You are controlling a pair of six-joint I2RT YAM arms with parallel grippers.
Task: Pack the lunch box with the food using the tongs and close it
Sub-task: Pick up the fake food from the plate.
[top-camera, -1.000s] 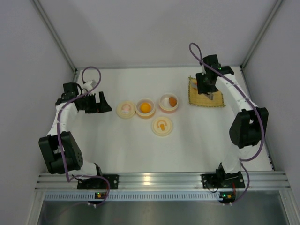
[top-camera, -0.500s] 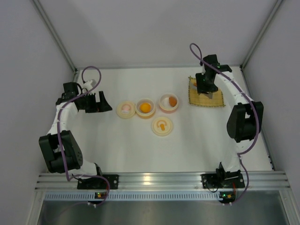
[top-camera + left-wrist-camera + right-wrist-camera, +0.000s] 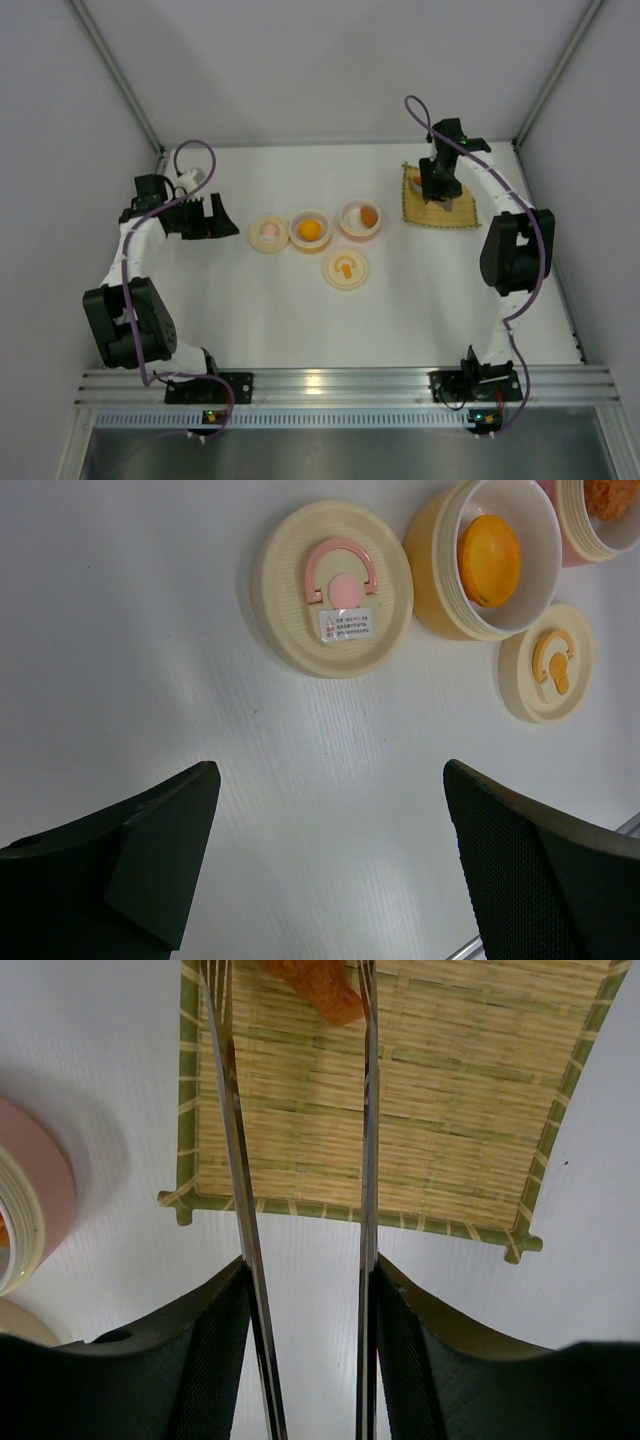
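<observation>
My right gripper [image 3: 312,1268] is shut on the silver tongs [image 3: 231,1120], pressing on both arms from outside. The two arms reach out over the woven mat [image 3: 440,1090] and stay apart. An orange-brown lump of food [image 3: 318,988] lies on the mat between the tong tips at the top edge of the right wrist view. The lunch box parts stand in the middle: a yellow bowl [image 3: 311,231] holding an orange lump [image 3: 488,560], a pink bowl [image 3: 360,221] with food in it, a cream top with pink centre [image 3: 332,588] and a small top with an orange handle [image 3: 346,269]. My left gripper [image 3: 214,218] hangs open, left of the tops.
White walls close in the table on three sides, and the mat [image 3: 440,207] lies near the back right corner. An aluminium rail [image 3: 340,382] with both arm bases runs along the near edge. The pink bowl's rim [image 3: 28,1205] shows left of the tongs.
The right arm's elbow has swung toward the back and the gripper with the tongs has edged farther over the mat. The left arm has not moved.
</observation>
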